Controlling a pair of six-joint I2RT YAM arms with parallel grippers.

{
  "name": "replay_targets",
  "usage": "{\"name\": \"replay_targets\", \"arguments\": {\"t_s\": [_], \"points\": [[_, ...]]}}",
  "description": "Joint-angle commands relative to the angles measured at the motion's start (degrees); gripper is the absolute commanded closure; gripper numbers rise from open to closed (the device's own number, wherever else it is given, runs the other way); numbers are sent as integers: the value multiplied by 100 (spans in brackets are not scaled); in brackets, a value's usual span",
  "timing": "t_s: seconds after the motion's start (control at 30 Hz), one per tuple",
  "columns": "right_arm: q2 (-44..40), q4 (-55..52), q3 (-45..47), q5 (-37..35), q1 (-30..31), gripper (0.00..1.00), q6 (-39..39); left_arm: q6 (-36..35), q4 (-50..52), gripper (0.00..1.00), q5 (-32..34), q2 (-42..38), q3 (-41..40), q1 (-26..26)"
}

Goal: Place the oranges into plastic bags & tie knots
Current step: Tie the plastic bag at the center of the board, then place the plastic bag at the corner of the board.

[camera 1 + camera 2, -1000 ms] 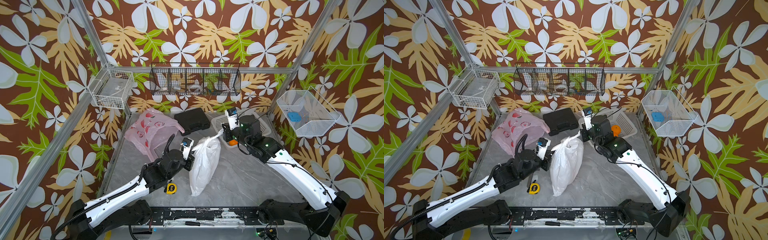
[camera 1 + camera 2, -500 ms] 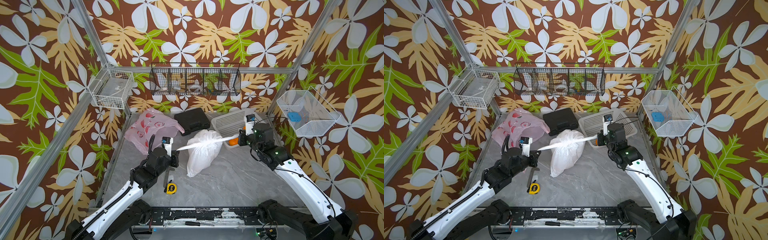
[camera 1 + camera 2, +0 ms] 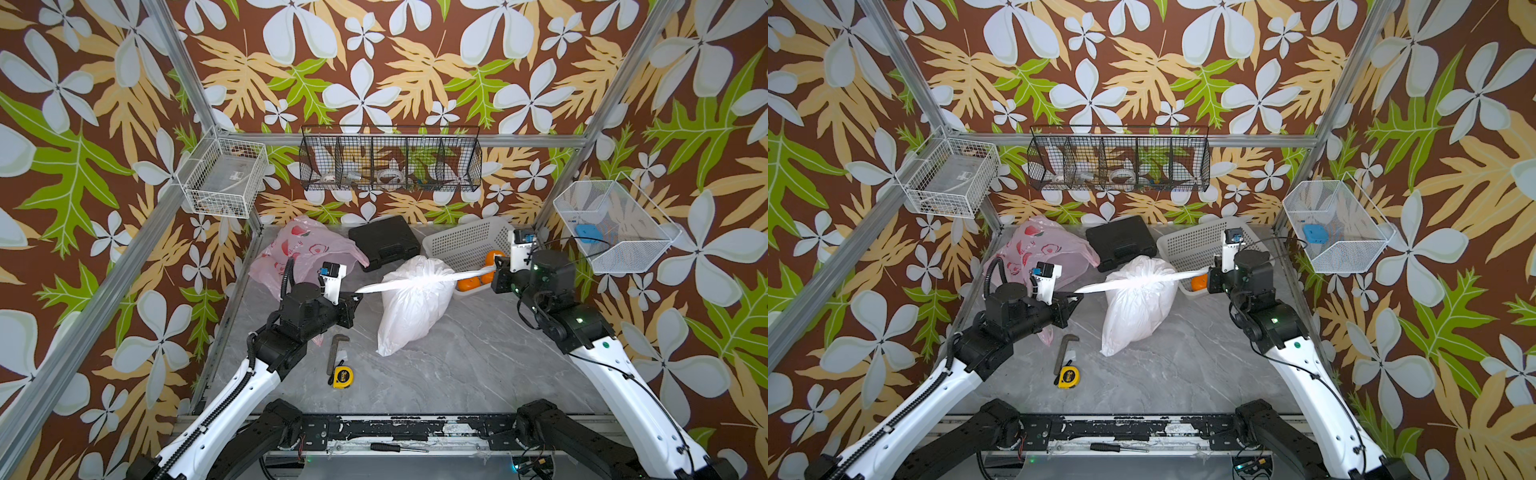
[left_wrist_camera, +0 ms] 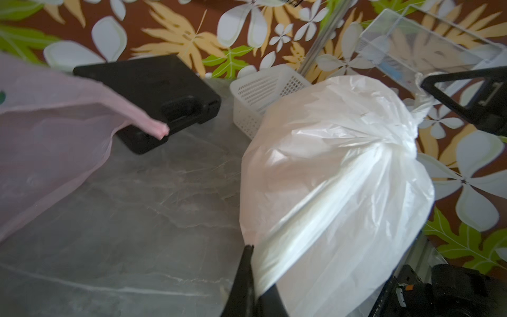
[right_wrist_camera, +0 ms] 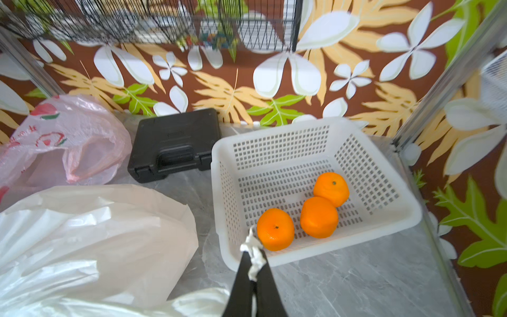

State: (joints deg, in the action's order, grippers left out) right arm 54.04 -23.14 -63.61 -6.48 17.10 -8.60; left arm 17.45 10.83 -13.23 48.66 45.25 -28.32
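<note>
The white bag [image 3: 411, 311] hangs between the grippers above the middle of the desk [image 3: 478, 365]. Its two handle strips are drawn out sideways from the knot [image 3: 420, 279] at its top. The left gripper [image 3: 352, 297] is clamped on the end of one strip and the right gripper [image 3: 496, 272] on the end of the other. Both strips are taut.

The plastic is thin, so a harder pull could tear a strip or slide it out of a gripper, leaving the knot loose. An uneven pull could tilt the bag or swing it. Whether fruit lies inside cannot be made out through the plastic, though the bulge suggests it.

Three oranges [image 5: 275, 229] lie in the white basket [image 5: 343, 244] at the back right corner. Its front rim is well below the right gripper. The pink bag [image 3: 303, 249] lies slack in the back left corner, partly under the left arm. A black case [image 3: 384, 241] sits at the back edge between them. A bent metal tool [image 3: 336, 351] and a tape measure [image 3: 341, 376] lie toward the front left, clear of the pull.
</note>
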Motion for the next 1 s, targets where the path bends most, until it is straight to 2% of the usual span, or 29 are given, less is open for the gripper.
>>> {"name": "replay_targets", "arguments": {"t_s": [0.0, 0.13, 0.3, 0.4, 0.57, 0.73, 0.8, 0.87, 0.9, 0.93, 0.97], "points": [[-387, -161, -484, -740, -45, 100, 277, -621, 193, 100, -86, 115, 652, -357], [-580, -626, -1188, -1279, -40, 100, 455, -930, 556, 100, -167, 1039, 1844, -962], [-636, -1110, -1713, -3041, -37, 100, 948, -1044, 515, 100, -242, 2549, 3180, -1803], [-704, -1023, -1692, -3953, -44, 100, 1259, -1191, 422, 100, -167, 3437, 3824, -2307], [-667, -926, -1476, -5015, -42, 100, 1623, -1191, 475, 100, -455, 4942, 5041, -2825], [-754, -676, -932, -5638, -50, 99, 1821, -1044, 685, 99, -880, 6258, 6347, -3075], [-762, -693, -758, -5384, -67, 61, 1670, -954, 906, 54, -801, 6704, 6910, -3071], [-653, -952, -755, -4981, -67, 29, 1366, -858, 941, 22, -529, 6873, 7064, -3021], [-596, -1046, -763, -4634, -67, 18, 1247, -677, 876, 9, -305, 6850, 7016, -2974], [-565, -1137, -778, -4312, -67, 12, 1122, -501, 844, 1, -88, 6797, 6949, -2902], [-542, -1190, -780, -3966, -67, 7, 980, -281, 875, 0, 79, 6720, 6877, -2793]]}}
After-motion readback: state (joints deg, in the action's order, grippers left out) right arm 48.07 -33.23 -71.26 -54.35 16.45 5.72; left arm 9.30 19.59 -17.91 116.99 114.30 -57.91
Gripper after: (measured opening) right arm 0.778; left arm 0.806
